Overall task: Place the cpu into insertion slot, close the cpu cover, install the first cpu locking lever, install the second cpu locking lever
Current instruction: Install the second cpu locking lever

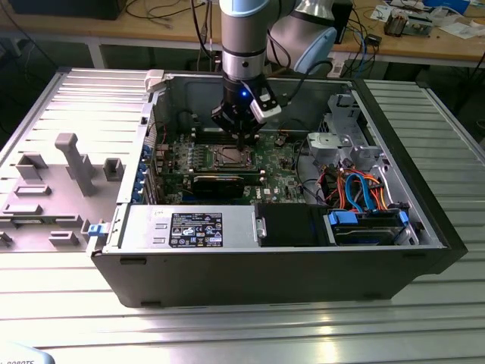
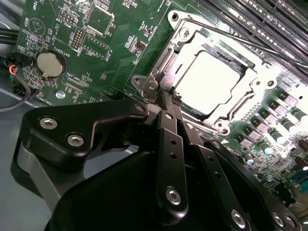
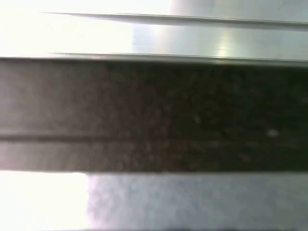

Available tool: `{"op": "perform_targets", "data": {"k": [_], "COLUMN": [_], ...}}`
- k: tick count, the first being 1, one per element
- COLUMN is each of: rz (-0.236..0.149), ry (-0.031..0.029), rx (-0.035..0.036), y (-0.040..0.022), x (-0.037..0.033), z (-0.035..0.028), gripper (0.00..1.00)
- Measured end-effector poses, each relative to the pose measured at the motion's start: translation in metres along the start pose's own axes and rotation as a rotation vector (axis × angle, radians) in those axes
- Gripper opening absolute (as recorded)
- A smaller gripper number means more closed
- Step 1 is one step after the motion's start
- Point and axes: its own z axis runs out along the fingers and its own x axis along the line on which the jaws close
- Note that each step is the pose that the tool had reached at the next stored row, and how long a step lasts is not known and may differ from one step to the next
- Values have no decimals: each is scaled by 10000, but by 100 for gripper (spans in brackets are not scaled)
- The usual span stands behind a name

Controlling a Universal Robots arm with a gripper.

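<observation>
Your gripper hovers at the socket corner, fingers pinched narrow, holding nothing. The chip sits under the cover; a careless push could scrape the board.

Print is present but little can be made out. A black-and-white label sits on the silver power supply housing in the exterior view. White markings cover the green circuit board in the second wrist view.
</observation>
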Motion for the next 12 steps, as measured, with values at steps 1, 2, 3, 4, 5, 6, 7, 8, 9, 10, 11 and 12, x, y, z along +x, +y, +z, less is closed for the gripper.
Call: {"op": "perform_targets", "data": {"k": [1, 2, 3, 4, 5, 6, 7, 8, 9, 10, 11, 12], "rz": [0, 0, 0, 1, 0, -1, 0, 0, -1, 0, 0, 0], "ry": [0, 1, 0, -2, -2, -1, -1, -1, -1, -1, -1, -1], "rx": [0, 0, 0, -3, -1, -1, -1, 0, -1, 0, 0, 1], "y": [0, 0, 0, 0, 0, -1, 0, 0, -1, -1, 0, 0], "x": [-1, -3, -3, -4, -4, -4, -4, -4, -4, -4, -4, -3], "z": [-25, -58, -74, -74, -77, -79, -80, -86, -89, -89, -89, -89], "gripper": [11, 11, 11, 11, 11, 11, 11, 11, 11, 11, 11, 11]}}
